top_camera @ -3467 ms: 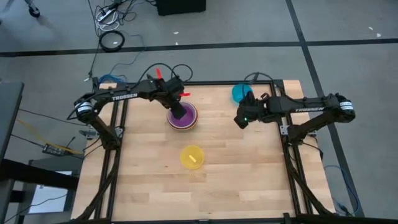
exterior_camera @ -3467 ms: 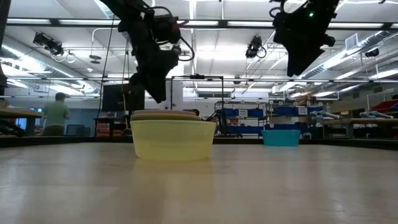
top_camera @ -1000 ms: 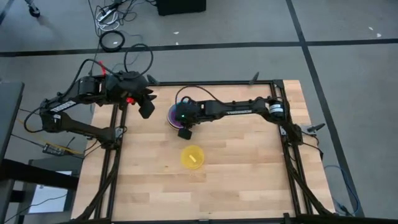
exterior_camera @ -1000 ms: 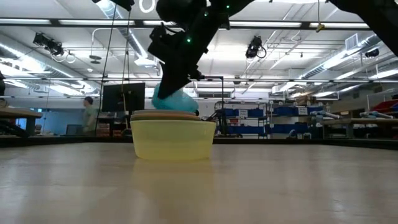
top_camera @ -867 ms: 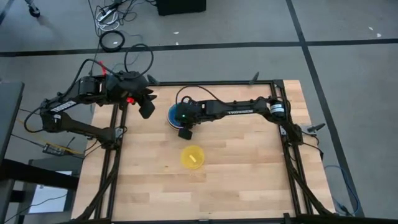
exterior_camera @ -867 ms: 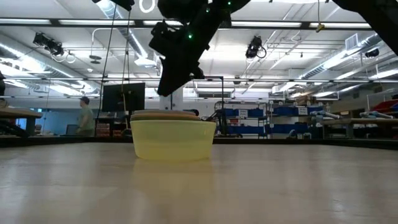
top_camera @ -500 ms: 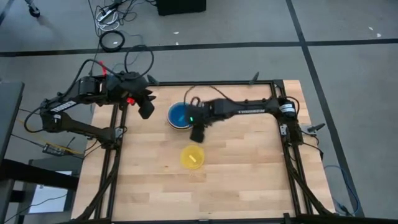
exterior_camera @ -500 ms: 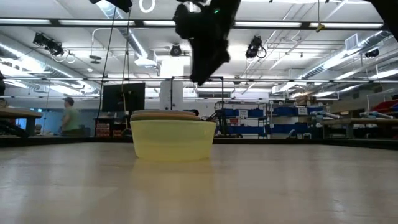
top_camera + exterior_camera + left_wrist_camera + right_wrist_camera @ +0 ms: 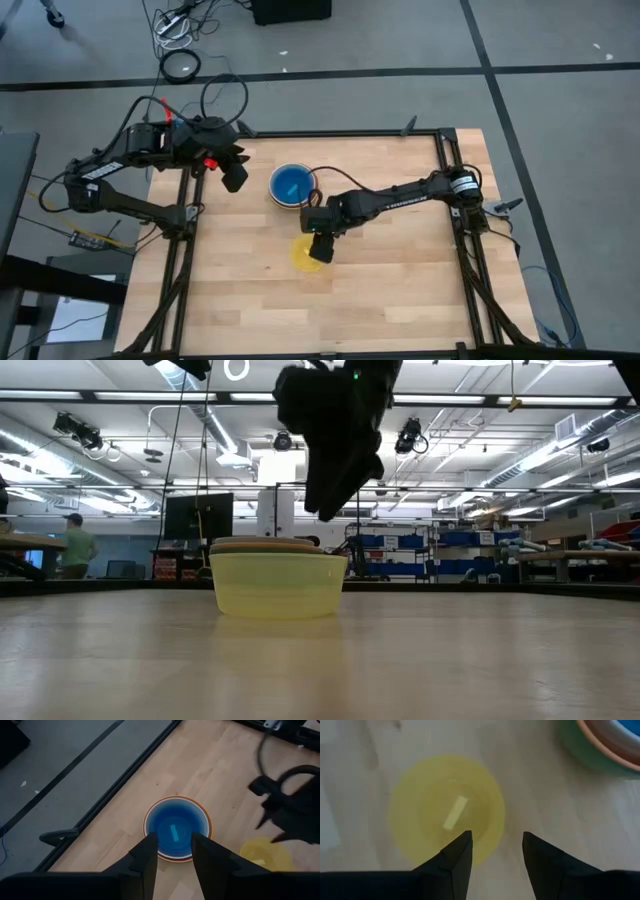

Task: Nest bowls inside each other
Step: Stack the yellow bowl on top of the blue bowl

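A blue bowl (image 9: 291, 184) sits innermost in a stack of bowls at the table's far middle; its orange rim (image 9: 206, 817) and sage green outer bowl (image 9: 580, 751) show around it. A yellow bowl (image 9: 303, 256) rests alone on its base nearer the front, upright (image 9: 278, 582). My right gripper (image 9: 494, 851) hangs open above the yellow bowl's right rim (image 9: 495, 815), pointing steeply down, touching nothing. My left gripper (image 9: 174, 851) is open and raised at the table's far left (image 9: 233, 180), looking toward the stack.
Bare wooden tabletop (image 9: 400, 280) lies to the right of and in front of the yellow bowl. A black frame (image 9: 448, 170) borders the table. A person (image 9: 75, 548) walks in the room far behind.
My right gripper has let go of the blue bowl, which now rests in the stack over the purple bowl. The gripper then went toward the table's near edge, to above the yellow bowl, and turned a little about its wrist.
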